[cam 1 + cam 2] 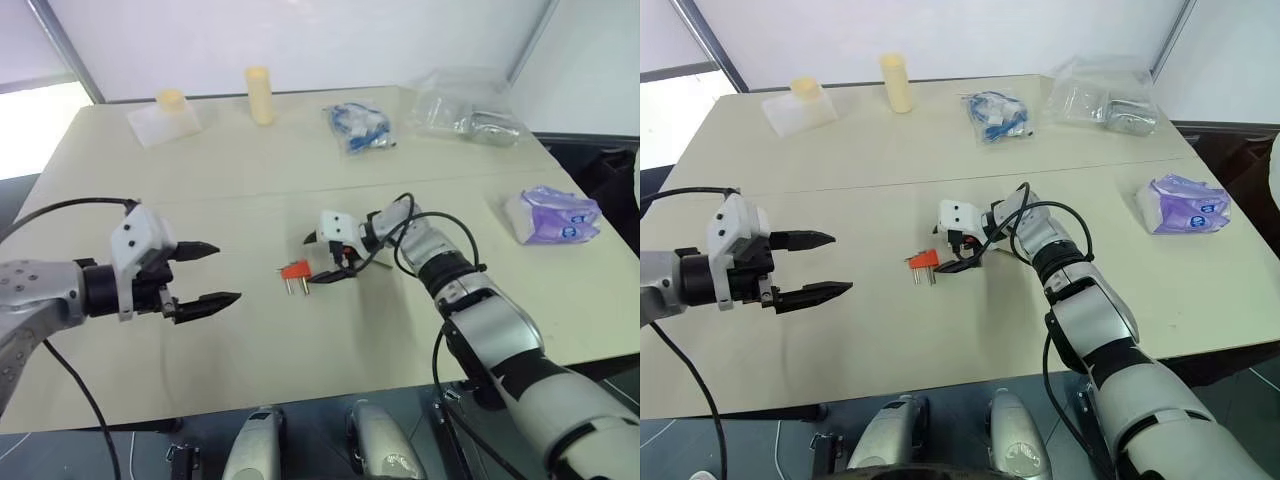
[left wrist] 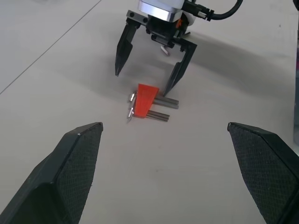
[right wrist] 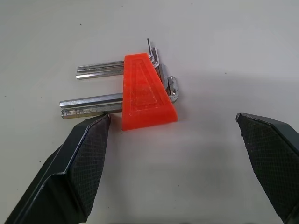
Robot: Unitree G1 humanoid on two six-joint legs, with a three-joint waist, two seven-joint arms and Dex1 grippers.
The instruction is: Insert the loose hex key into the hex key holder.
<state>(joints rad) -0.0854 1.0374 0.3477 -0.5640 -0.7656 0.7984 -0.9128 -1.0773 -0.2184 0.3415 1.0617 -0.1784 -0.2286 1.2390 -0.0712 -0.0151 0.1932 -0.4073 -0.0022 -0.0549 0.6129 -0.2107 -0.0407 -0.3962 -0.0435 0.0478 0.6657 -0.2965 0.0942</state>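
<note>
Two robot arms reach over a pale worktop (image 1: pixel 300 350) in the head views. The left claw (image 1: pixel 205 284) hovers above the worktop's left part, its black fingers spread with nothing between them. The right claw (image 1: pixel 325 258) points down toward the small red-orange hex key holder (image 1: pixel 295 270), which lies flat near the middle of the worktop; its fingers are spread too. Along the far edge sit a clear plastic bag holding a yellowish piece (image 1: pixel 165 118), an upright pale yellow cylinder (image 1: pixel 260 95), a clear bag of blue items (image 1: pixel 360 127) and a clear bag of mixed contents (image 1: pixel 465 110) too small to identify. A purple-white packet (image 1: pixel 553 215) lies at the right.

From the left wrist, the holder (image 2: pixel 145 99) lies just beside one fingertip of the right claw (image 2: pixel 145 79), which stands wide over it.

From the right wrist, the holder (image 3: pixel 145 92) lies with several silvery keys (image 3: pixel 93 101) slotted through it, their long ends pointing toward one finger (image 3: pixel 88 154). I cannot tell where the loose hex key is.
</note>
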